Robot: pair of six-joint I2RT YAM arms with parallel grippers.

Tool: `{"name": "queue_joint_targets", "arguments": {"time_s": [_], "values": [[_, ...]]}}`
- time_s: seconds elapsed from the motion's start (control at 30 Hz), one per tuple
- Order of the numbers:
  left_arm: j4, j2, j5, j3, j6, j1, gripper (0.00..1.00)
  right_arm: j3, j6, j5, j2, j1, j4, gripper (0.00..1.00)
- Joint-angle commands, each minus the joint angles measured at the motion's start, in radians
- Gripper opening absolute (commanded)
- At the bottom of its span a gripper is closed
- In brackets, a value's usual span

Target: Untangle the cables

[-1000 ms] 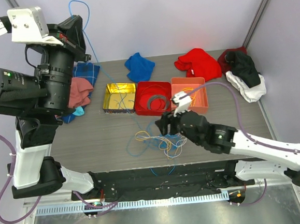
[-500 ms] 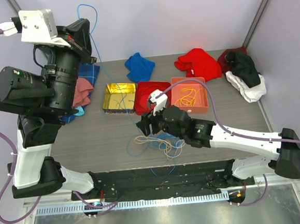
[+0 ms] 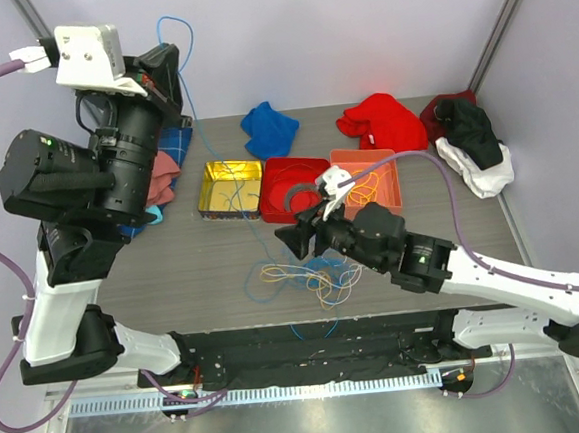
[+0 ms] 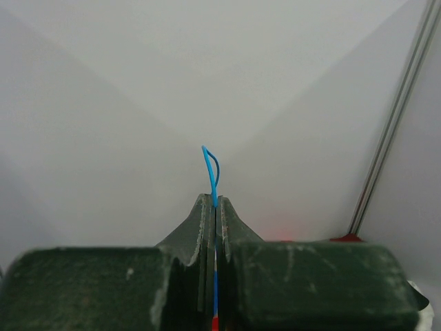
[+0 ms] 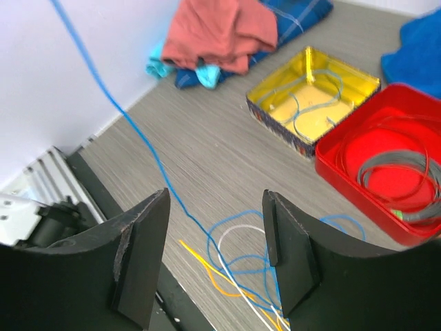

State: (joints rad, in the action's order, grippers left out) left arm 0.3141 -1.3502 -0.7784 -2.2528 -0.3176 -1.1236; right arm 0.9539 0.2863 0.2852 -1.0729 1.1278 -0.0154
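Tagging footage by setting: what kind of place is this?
Probably a robotics lab test cell, not a home: robot arms bolted to a grey table, plain walls with metal frame posts, and staged props: trays, cloths, cables.

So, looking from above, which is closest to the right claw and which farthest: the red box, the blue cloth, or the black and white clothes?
From the right gripper:
1. red box, just behind it.
2. blue cloth, back middle of the table.
3. black and white clothes, far right edge.
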Motion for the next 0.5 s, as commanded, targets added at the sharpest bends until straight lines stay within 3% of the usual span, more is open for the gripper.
{"name": "queue_joint_targets", "arguments": {"time_s": [0.0,0.27,0.47], "values": [[-0.026,0.014,-0.013,0.013,-0.018,-0.002,0.00,0.014,-0.045,-0.194,0.016,0.007,0.022,0.63],[-0.014,0.010,0.005,-0.002,0.015,-0.002,0.00,0.052,-0.090,-0.233,-0.117,0.073,-0.044,0.63],[0.011,0.026,0.011,0.015,0.048,-0.002,0.00,0.066,-0.098,-0.106,-0.212,0.073,0.009,0.61]]}}
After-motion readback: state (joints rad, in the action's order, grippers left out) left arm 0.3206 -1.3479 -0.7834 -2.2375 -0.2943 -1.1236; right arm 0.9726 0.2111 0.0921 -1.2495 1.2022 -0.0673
